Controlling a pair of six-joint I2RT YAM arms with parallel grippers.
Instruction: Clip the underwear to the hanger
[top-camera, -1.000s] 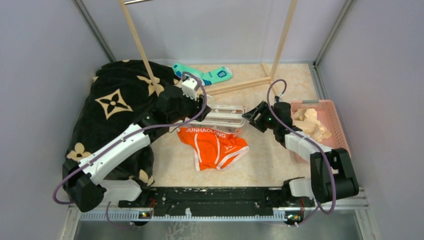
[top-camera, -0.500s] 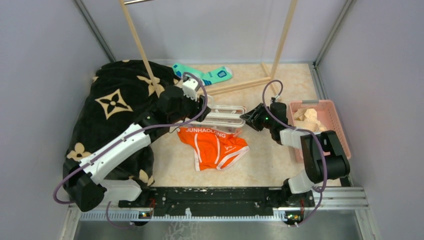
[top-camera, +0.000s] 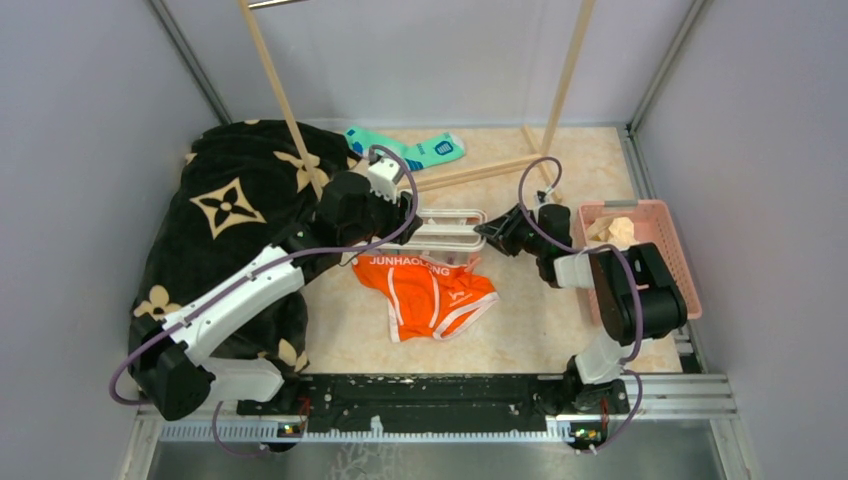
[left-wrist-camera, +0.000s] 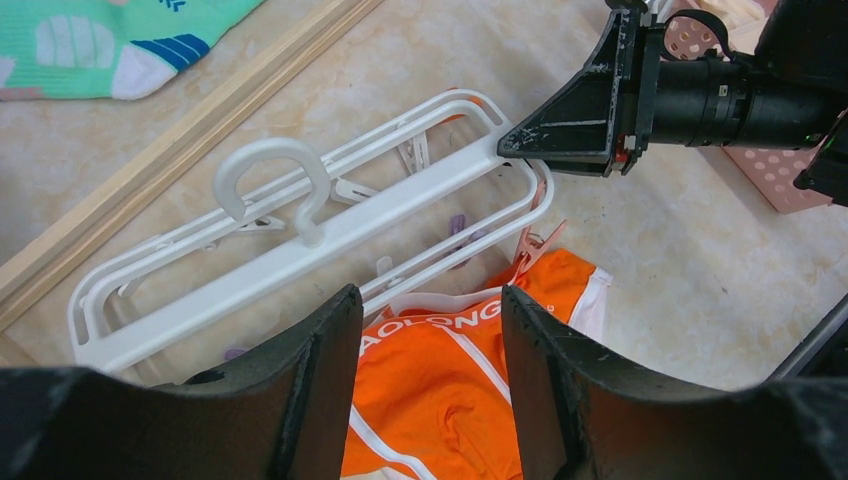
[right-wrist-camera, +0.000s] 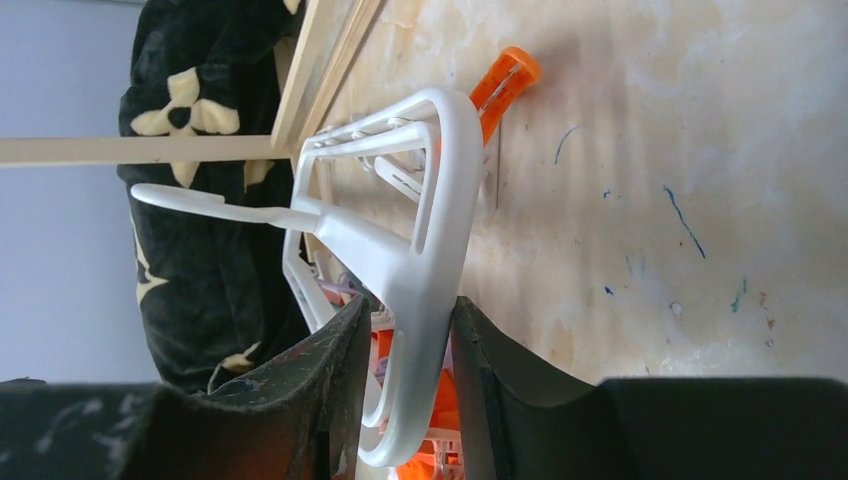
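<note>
The orange underwear (top-camera: 425, 295) lies flat on the floor, its waistband under the near edge of the white hanger (top-camera: 445, 232). The hanger (left-wrist-camera: 300, 250) lies beside it with its hook up and an orange clip (right-wrist-camera: 505, 75) at its far corner. My right gripper (top-camera: 487, 230) is closing around the hanger's right end (right-wrist-camera: 440, 200), one finger on each side of the white frame (right-wrist-camera: 405, 310). My left gripper (top-camera: 405, 215) hovers open over the hanger's left part. Between its fingers (left-wrist-camera: 430, 300) only the underwear (left-wrist-camera: 450, 390) shows below, untouched.
A black blanket with beige flower shapes (top-camera: 230, 210) is heaped at the left. A teal sock (top-camera: 415, 150) and the wooden rack's base (top-camera: 480, 172) lie behind the hanger. A pink basket (top-camera: 660, 225) holding beige cloth (top-camera: 612, 232) stands at the right.
My right gripper moved slightly left at the hanger's right end and its jaws narrowed onto the frame. The left arm barely moved.
</note>
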